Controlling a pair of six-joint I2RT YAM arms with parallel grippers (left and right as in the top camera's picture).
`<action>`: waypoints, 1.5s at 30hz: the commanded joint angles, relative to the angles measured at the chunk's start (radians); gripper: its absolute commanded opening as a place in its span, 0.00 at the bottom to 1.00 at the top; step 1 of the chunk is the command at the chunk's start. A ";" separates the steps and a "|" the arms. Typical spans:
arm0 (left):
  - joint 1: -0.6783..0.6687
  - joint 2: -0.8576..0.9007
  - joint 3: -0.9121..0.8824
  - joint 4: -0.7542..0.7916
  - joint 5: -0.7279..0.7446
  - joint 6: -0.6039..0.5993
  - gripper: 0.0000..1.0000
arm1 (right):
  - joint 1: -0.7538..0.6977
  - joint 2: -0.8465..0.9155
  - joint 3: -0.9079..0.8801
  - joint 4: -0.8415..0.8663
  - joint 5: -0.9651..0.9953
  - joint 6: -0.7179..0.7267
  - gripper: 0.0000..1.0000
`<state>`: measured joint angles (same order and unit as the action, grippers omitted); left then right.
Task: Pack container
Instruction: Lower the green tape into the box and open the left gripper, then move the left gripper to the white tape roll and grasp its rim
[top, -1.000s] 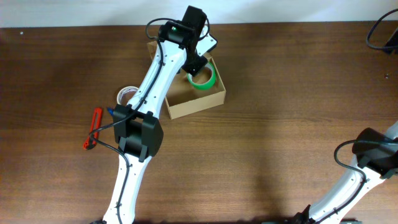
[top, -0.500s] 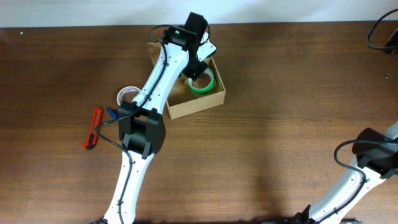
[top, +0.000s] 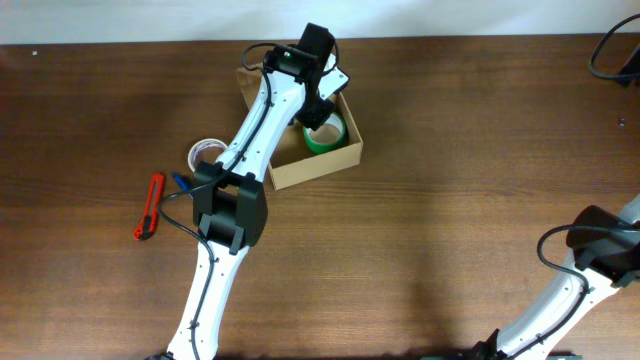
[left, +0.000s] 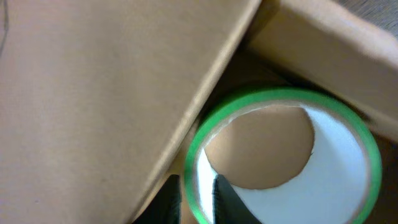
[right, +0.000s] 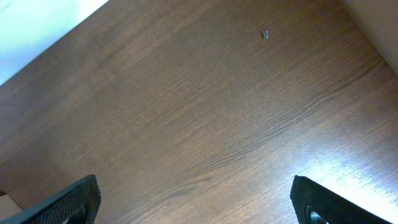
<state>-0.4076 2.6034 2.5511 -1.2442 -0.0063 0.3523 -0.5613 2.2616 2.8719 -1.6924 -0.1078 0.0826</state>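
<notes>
The container (top: 312, 171) is a tan cardboard box at the back of the table, its flap lid (left: 93, 93) standing open. A green tape roll (top: 327, 134) lies in the box's right end. My left gripper (top: 318, 116) reaches down into the box over that roll. In the left wrist view its fingers (left: 227, 200) straddle the wall of the roll (left: 273, 94), and a thin gap shows on the outer side, so the left gripper (left: 198, 190) is open. My right gripper (right: 196, 200) hangs wide open over bare wood, holding nothing.
A white tape roll (top: 206, 153) lies left of the box, partly under the left arm. A red box cutter (top: 150, 206) and a small blue object (top: 181, 182) lie further left. The right arm (top: 600, 252) stays at the table's right front corner.
The left jaws have loosened slightly round the green tape roll's wall, and the roll now rests a little lower in the box. The right arm has not moved.
</notes>
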 joint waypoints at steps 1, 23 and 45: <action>-0.005 0.000 0.000 0.002 0.014 -0.009 0.22 | 0.005 -0.010 0.004 -0.006 -0.013 0.008 0.99; -0.035 -0.192 0.555 -0.407 -0.116 -0.105 0.62 | 0.005 -0.010 0.004 -0.006 -0.013 0.008 0.99; 0.660 -0.816 -0.849 -0.052 0.106 -0.094 0.72 | 0.005 -0.010 0.004 -0.006 -0.013 0.008 0.99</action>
<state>0.2070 1.7489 1.8721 -1.3849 -0.1093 0.2028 -0.5613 2.2616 2.8719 -1.6924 -0.1112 0.0826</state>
